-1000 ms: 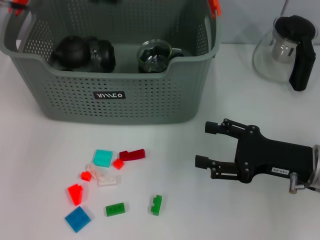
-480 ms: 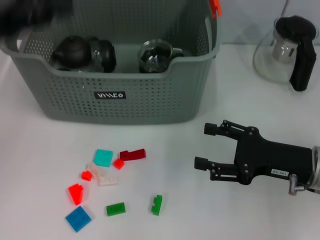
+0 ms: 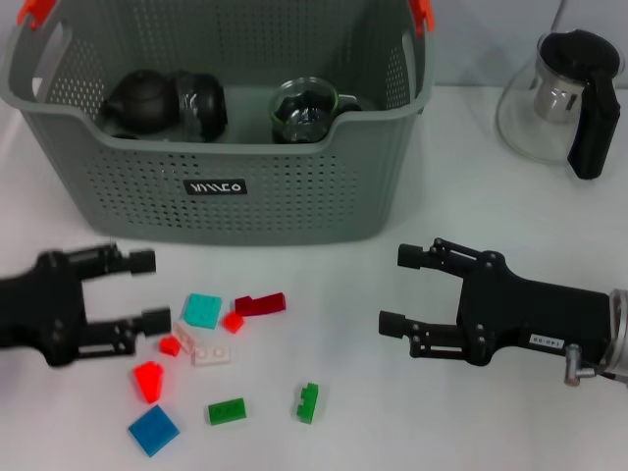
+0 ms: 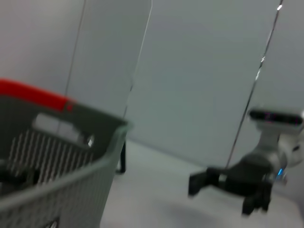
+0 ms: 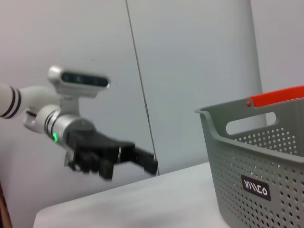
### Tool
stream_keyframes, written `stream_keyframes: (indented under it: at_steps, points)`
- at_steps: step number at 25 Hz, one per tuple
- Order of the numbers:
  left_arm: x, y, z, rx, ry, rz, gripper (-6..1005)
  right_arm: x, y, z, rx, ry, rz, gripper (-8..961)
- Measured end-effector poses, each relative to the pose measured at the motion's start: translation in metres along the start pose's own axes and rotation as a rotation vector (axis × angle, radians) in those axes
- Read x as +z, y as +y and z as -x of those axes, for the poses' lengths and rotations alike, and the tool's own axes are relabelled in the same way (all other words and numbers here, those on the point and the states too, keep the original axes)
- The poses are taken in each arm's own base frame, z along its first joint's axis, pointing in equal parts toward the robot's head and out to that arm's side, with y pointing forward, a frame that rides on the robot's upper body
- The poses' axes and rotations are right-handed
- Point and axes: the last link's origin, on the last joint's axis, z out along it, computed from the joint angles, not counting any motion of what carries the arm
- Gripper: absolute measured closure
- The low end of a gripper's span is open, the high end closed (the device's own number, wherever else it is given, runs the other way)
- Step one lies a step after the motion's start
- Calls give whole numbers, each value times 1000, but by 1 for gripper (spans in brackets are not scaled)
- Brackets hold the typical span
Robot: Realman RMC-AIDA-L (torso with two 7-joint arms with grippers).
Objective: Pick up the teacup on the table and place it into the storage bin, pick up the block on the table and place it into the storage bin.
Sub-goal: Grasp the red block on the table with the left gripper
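white table [image 3: 343, 442] | left gripper [image 3: 147, 290] – agape, empty, by blocks [image 3: 211, 339] | right gripper [image 3: 400, 290] – agape, empty

We can make out only two bits of writing. 1) Small black rectangular label [image 3: 215, 186] w/ white stylised lettering on the front wall of the large grey perforated plastic storage bin [image 3: 294, 196]; chars look sth like "VIIICO" but we can't read them for sure. Same label [image 5: 255, 188] shows in the right wrist view, on the bin's [image 5: 237, 156] wall, again approx. "VIIICO". 2) Small white sticker [image 3: 549, 339] on the black body of the right gripper [image 3: 410, 290], w/ a dark line of chars, too small for us to read. No other text, nos. or signs legible.
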Motion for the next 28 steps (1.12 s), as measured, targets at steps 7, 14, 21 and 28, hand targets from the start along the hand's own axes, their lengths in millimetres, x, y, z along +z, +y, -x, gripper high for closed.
stream_keyframes:
  at_steps: [7,14,21,28]
  points:
    - [12,4,37,55,-114,-60,210,0,1,-1,4,1,0,43]
    - [21,5,61,148,-185,-109,229,0,1,-2,6,4,3,44]
    - [16,4,76,204,-222,-188,238,-1,2,-2,9,2,-3,44]
    - [16,0,86,219,-265,-247,238,-3,1,-3,10,3,-6,44]
